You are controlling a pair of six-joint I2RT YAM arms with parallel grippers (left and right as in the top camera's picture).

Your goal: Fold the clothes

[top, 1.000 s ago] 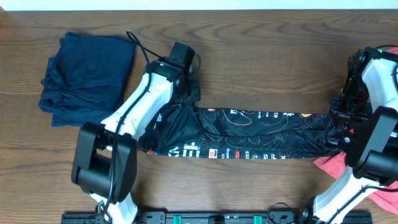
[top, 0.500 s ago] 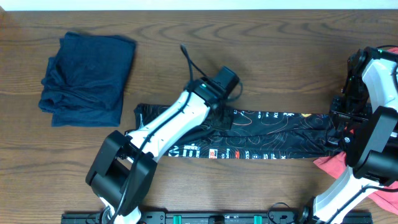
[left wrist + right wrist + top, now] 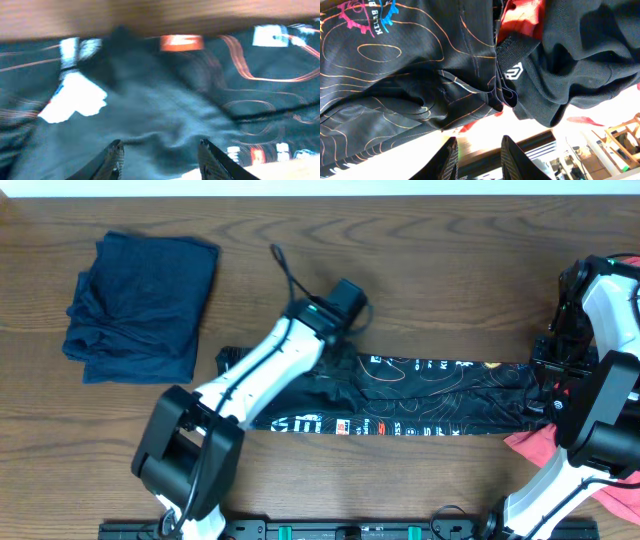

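The black jersey with orange contour lines lies as a long folded strip across the table's middle. My left gripper hovers over its upper left part, open, with nothing between the fingers. In the left wrist view the jersey fills the picture beyond the left gripper. My right gripper stands at the strip's right end. In the right wrist view the right gripper is partly open and empty, just off the jersey. A plain black garment and a coral-red garment lie by it.
A navy garment lies bundled at the back left. The coral-red garment pokes out beside the right arm's base at the front right. Bare wooden table shows behind the jersey and in front of it.
My left gripper carried the jersey's left part rightward over the strip, then opened, let the cloth go and drew back a little. The right arm has not moved.
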